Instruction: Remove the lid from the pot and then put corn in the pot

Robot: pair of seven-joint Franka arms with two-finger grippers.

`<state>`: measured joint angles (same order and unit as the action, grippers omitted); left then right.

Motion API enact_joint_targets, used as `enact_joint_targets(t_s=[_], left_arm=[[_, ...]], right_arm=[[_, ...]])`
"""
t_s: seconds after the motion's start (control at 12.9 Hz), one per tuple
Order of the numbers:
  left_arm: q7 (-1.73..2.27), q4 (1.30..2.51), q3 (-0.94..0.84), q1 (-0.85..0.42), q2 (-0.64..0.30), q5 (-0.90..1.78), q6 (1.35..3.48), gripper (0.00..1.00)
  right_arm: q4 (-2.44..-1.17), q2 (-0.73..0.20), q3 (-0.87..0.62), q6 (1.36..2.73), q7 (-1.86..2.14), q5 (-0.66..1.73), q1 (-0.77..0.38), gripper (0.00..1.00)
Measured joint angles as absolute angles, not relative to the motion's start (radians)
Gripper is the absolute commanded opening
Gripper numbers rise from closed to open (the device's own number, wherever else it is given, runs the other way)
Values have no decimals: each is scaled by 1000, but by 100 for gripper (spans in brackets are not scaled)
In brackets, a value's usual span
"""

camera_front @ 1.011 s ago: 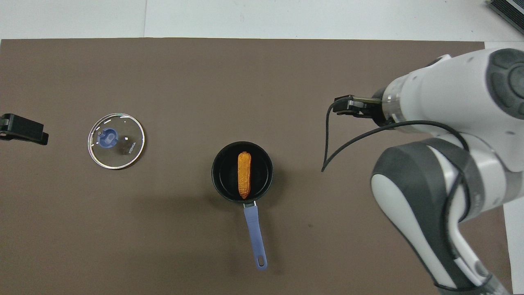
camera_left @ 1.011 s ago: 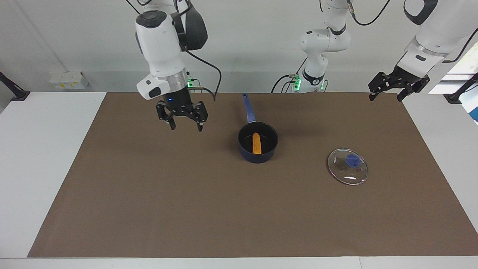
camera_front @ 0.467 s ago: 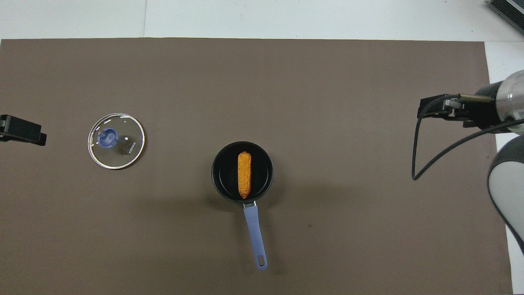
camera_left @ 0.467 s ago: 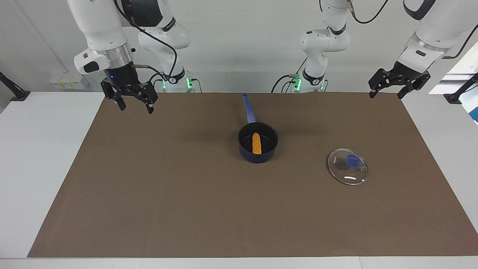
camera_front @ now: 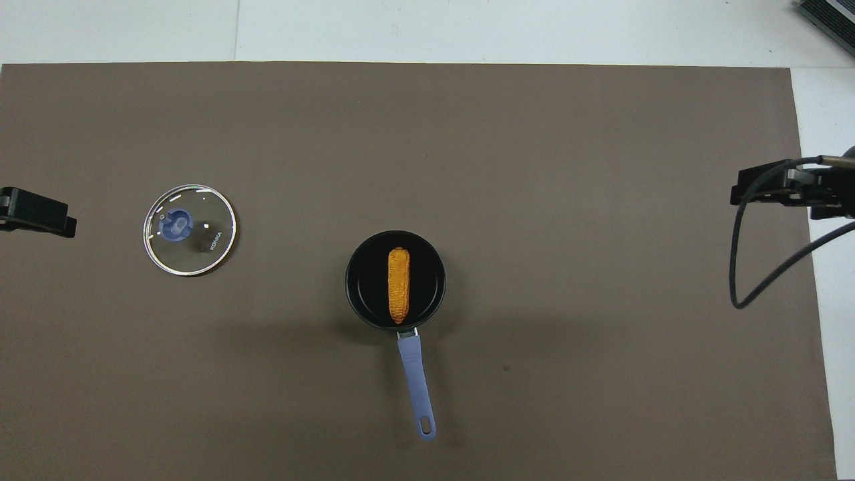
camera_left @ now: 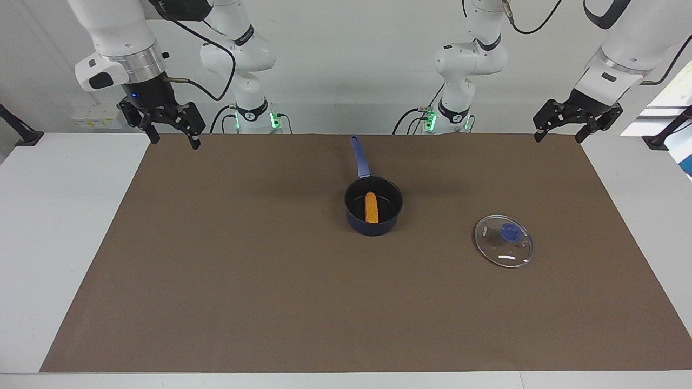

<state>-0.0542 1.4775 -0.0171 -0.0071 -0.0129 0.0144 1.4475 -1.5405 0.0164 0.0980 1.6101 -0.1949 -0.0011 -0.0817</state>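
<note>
The dark blue pot (camera_left: 373,227) (camera_front: 361,284) stands uncovered mid-mat, its long handle pointing toward the robots. The orange-yellow corn (camera_left: 371,208) (camera_front: 399,285) lies inside it. The clear glass lid (camera_left: 503,251) (camera_front: 200,250) with its blue knob lies flat on the mat toward the left arm's end, apart from the pot. My right gripper (camera_left: 174,142) (camera_front: 785,190) hangs open and empty over the mat's side edge at the right arm's end. My left gripper (camera_left: 557,139) (camera_front: 37,215) hangs open and empty over the mat's side edge at the left arm's end.
A brown mat (camera_left: 259,281) (camera_front: 534,133) covers most of the white table (camera_left: 59,227). A black cable (camera_front: 741,267) loops down from the right wrist. Small white boxes (camera_left: 100,116) sit against the wall by the right arm's end.
The right arm has swung away from beside the pot to the mat's side edge at its own end, rising as it went. Pot, corn, lid and left gripper have stayed put.
</note>
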Motion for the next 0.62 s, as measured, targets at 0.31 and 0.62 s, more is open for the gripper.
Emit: enact_joint_targets(t_s=[0.31,0.62], left_arm=[[-53,1477,3,-4,-13,14,1447,100],[-53,1477,0,-4,-13,14,1447,100]], right_arm=[[-1533,17,105,1591,-164,-1,-83,100],[-1532,24,101,1559,-162,-1,-85,100]])
